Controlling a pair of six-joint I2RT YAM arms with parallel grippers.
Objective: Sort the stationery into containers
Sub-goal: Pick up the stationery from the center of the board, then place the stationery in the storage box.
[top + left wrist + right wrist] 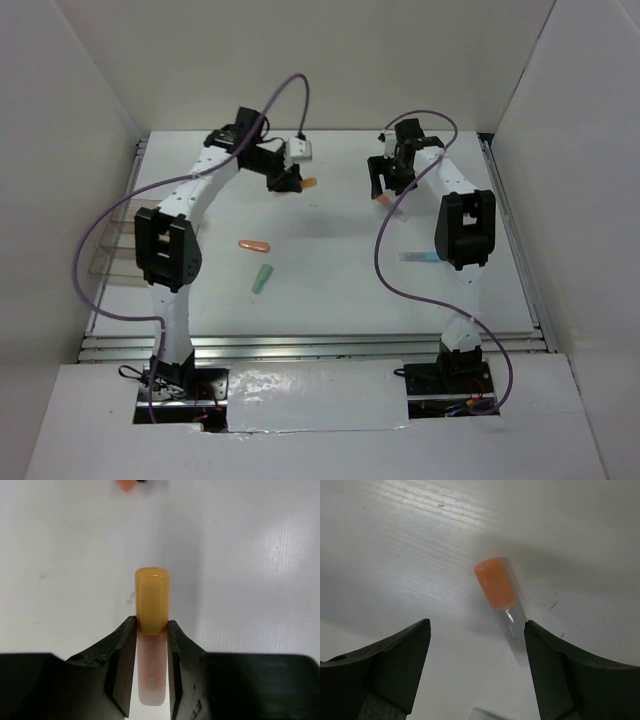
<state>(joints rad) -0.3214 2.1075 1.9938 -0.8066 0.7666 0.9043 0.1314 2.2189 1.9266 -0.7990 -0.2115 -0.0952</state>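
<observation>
Yellow-capped pen (152, 595) sits clenched in the left fingers (122, 670); orange-capped pen (501, 600) lies between the spread right fingers (390, 665).

Five stationery pieces (254, 244) (three of them orange).

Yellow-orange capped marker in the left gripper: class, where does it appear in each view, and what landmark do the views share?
Top external: the yellow-orange capped marker pokes from the left gripper, upper middle.
Left wrist: the marker sits dead centre, pinched between the fingers.
Right wrist: not in it; a different orange-capped clear tube lies there.
Shared landmark: the white table.
</observation>
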